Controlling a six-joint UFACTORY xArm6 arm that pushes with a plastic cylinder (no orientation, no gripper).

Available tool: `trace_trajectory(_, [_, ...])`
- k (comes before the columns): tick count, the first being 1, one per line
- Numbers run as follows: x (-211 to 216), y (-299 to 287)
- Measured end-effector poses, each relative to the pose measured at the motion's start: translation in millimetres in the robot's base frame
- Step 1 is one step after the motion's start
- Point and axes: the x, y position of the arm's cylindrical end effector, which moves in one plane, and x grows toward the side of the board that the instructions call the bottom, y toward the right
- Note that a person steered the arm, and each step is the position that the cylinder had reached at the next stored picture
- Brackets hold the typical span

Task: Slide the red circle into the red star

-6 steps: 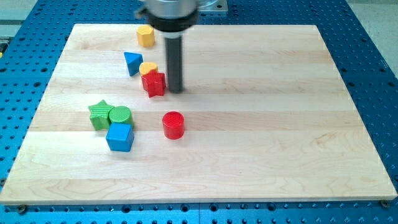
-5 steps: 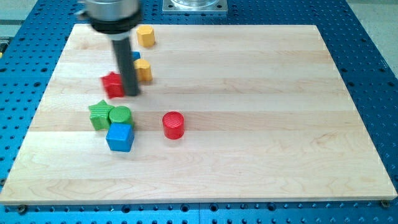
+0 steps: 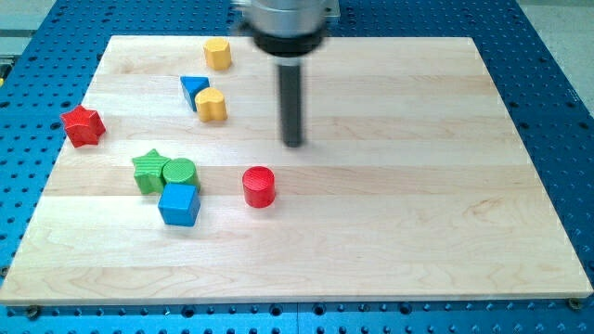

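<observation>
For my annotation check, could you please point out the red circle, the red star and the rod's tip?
red circle (image 3: 259, 180), camera view, on its flat top face.
red star (image 3: 82, 122), camera view, centre of its top.
my tip (image 3: 293, 144), camera view, the rod's very end.

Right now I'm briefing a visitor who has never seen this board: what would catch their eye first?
Probably the dark rod coming down from the view's top, my tip resting on bare wood above and right of the red circle, touching no block. Next, the red star alone near the board's left edge. Then the tight cluster of green star, green cylinder and blue cube.
</observation>
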Motion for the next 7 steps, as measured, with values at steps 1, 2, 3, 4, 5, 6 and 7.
trace_trajectory(1, [91,-1])
trace_trajectory(2, [105,-65])
trace_trajectory(3, [84,-95])
trace_trajectory(4, [78,-49])
trace_trajectory(5, [50,-91])
trace_trajectory(6, [33,-162])
trace_trajectory(7, [22,-202])
